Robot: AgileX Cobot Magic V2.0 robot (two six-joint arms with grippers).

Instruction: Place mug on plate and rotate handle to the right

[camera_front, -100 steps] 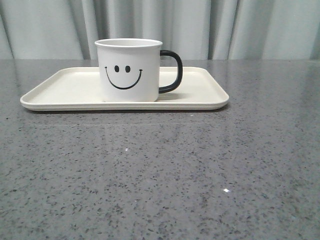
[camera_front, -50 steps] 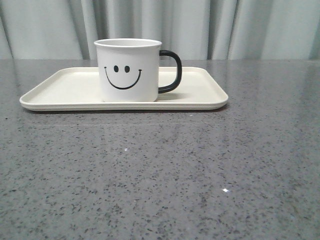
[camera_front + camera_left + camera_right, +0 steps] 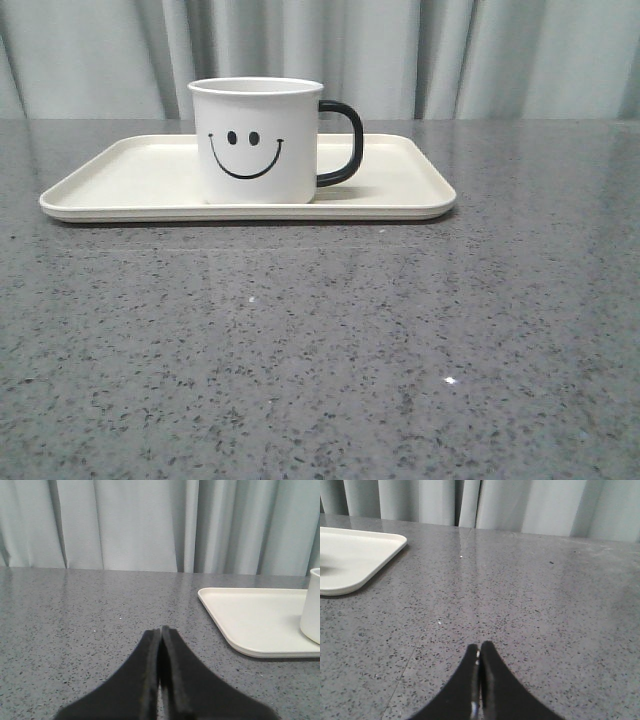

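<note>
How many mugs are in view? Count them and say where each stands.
1. The mug stands upright on the plate, near its middle, handle pointing right in the front view. No others show.

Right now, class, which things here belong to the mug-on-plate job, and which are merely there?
Belong to the job:
mug
handle
plate

Merely there:
grey table
curtain
left claw, shut
right claw, shut

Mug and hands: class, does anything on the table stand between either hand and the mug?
Nothing visible does. The mug stands upright on the plate, handle to the right. The left hand and right hand are shut, with only bare grey table between them and the plate.
</note>
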